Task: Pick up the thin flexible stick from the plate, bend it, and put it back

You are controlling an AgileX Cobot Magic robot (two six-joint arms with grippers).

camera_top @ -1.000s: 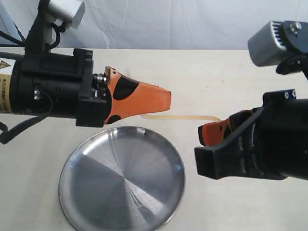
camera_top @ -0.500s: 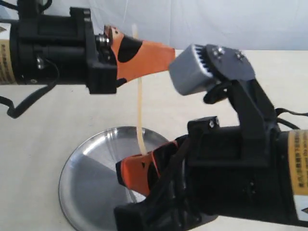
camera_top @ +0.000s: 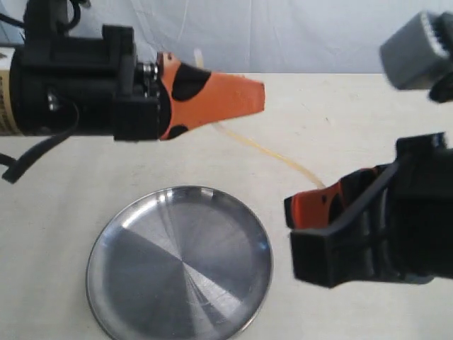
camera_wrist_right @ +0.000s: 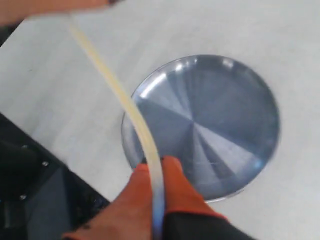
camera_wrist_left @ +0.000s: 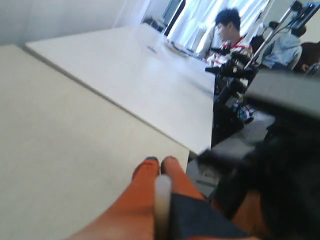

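The thin flexible stick (camera_top: 272, 152) is a pale cream rod stretched in the air between both grippers, above the table. My left gripper (camera_top: 258, 95) is shut on one end; that end (camera_wrist_left: 162, 197) shows between its orange fingers (camera_wrist_left: 145, 172). My right gripper (camera_top: 290, 209) is shut on the other end, and the stick (camera_wrist_right: 125, 102) runs in a gentle curve away from its fingertips (camera_wrist_right: 172, 167). The round silver plate (camera_top: 134, 234) lies bare on the table below and between the grippers, also seen in the right wrist view as the plate (camera_wrist_right: 235, 100).
The cream tabletop (camera_top: 333, 113) extends around the plate. A white backdrop (camera_top: 297, 35) stands behind the table. In the left wrist view a second white table (camera_wrist_left: 150, 75), a seated person (camera_wrist_left: 230, 30) and dark equipment lie beyond the table edge.
The right arm swung back from over the plate to the right side. The stick went from hanging upright between the grippers to slanting from upper left to lower right. The left gripper rose, then came down a little.
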